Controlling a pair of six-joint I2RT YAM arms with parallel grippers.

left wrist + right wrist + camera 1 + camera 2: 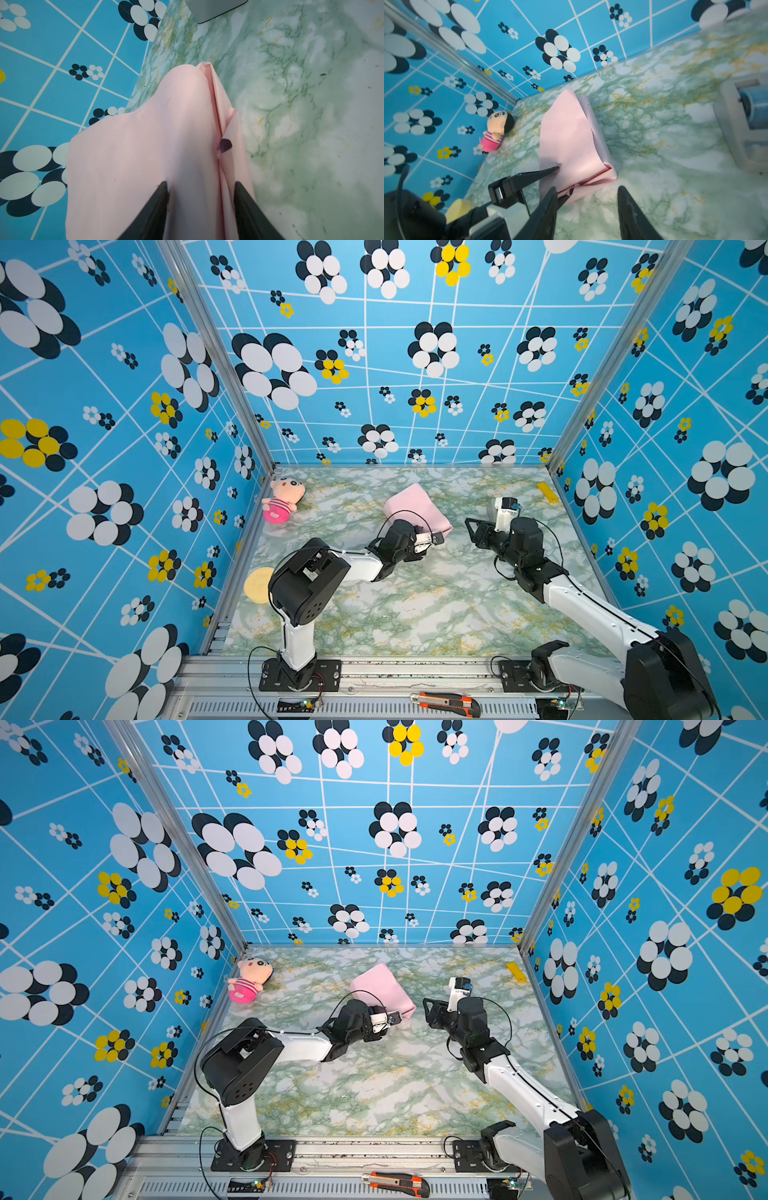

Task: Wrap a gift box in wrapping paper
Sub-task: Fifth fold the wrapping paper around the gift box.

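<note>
You're in a robot lab test cell: blue flower-print wall panels (pixel 374 344) on bare aluminium extrusion posts (pixel 222 360) box in your green marble-film table (pixel 415 614); black arm base plates (pixel 330 676) bolt to a slotted aluminium front rail (pixel 415 672).

wrapping paper (pixel 415 506): pale pink face out, creased, folded into a wedge-shaped bundle lying on the tabletop. One end sits between the left hand (pixel 201 182) fingers, touching both. Folded end flaps face the right hand (pixel 587 187), just short of it. gift box covered; only a small dark patch (pixel 225 145) shows at the seam.
</note>
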